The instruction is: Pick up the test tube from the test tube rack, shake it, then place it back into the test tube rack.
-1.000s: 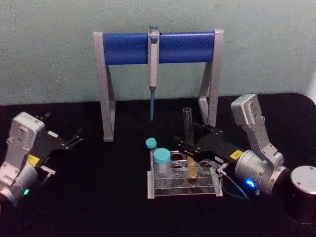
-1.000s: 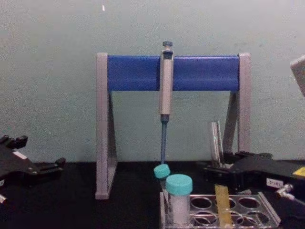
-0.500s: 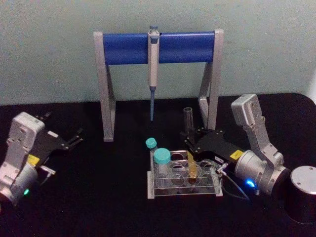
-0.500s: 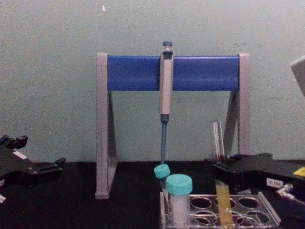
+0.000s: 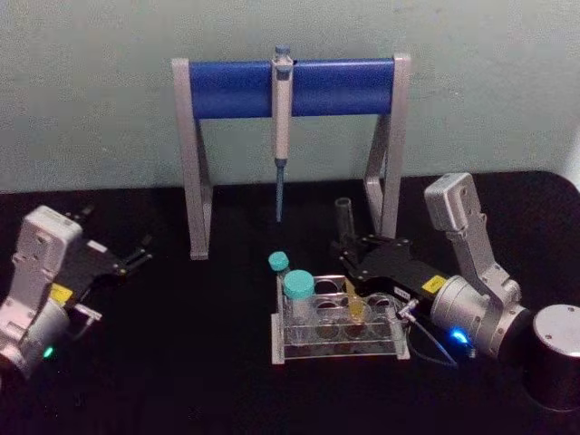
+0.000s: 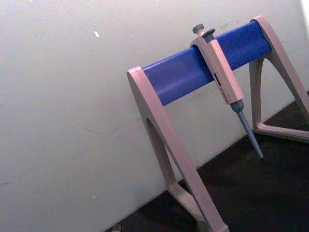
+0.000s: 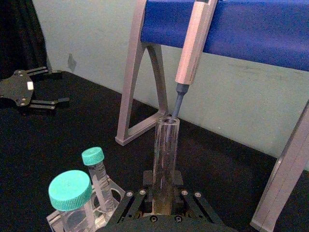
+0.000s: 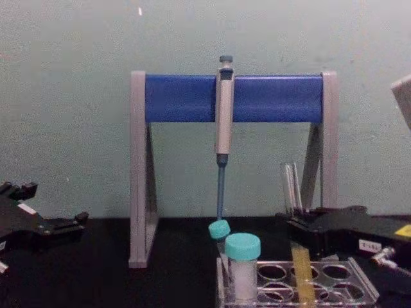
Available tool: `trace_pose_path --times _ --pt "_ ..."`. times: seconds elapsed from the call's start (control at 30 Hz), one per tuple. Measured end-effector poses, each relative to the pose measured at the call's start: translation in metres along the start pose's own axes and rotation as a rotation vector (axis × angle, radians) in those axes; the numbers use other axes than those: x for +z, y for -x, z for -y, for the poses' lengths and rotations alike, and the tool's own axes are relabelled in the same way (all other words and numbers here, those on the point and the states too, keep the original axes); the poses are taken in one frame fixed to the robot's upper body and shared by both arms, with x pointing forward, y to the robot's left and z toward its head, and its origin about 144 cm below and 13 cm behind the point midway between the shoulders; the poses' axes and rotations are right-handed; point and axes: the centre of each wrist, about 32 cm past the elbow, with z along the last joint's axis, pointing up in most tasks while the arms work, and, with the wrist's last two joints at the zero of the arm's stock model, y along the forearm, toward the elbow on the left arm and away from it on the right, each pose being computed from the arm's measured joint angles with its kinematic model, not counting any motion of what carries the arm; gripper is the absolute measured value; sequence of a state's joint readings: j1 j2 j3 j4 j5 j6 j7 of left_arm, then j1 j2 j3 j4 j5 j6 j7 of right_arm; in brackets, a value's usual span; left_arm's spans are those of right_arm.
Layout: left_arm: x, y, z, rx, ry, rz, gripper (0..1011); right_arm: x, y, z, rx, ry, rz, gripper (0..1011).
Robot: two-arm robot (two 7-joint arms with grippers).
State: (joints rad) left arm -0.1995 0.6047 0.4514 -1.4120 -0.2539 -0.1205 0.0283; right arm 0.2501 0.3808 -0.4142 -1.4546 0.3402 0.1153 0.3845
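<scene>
The test tube (image 5: 345, 237) stands nearly upright, its yellow lower part (image 5: 355, 311) down in a hole of the clear test tube rack (image 5: 276, 349). My right gripper (image 5: 347, 256) is shut on the tube's middle from the right, just above the rack. In the right wrist view the clear tube (image 7: 165, 150) rises from between the closed fingers. From the chest the tube (image 8: 289, 187) stands in front of the stand's right leg, with the right gripper (image 8: 294, 221) around it. At the far left, well away from the rack, my left gripper (image 5: 140, 254) is held open above the table.
A grey-and-blue pipette stand (image 5: 290, 86) spans the back, with a grey pipette (image 5: 281, 118) hanging at its middle. Two teal-capped tubes (image 5: 297, 288) stand in the rack's left side. A silver-topped black cylinder (image 5: 557, 340) sits at the right edge.
The right gripper closed on the tube. The left arm stayed put.
</scene>
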Motion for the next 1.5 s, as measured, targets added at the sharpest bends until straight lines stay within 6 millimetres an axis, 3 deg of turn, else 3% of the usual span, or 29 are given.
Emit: trace_pose_path --times 0.97,1.5 --pt "0.0 0.0 0.0 0.0 0.0 0.0 1009 -0.017 0.012 0.02 0.002 -0.161 0.021 232" --pt "0.0 0.0 0.0 0.0 0.0 0.0 1010 -0.002 0.011 0.024 -0.003 -0.242 0.032 232"
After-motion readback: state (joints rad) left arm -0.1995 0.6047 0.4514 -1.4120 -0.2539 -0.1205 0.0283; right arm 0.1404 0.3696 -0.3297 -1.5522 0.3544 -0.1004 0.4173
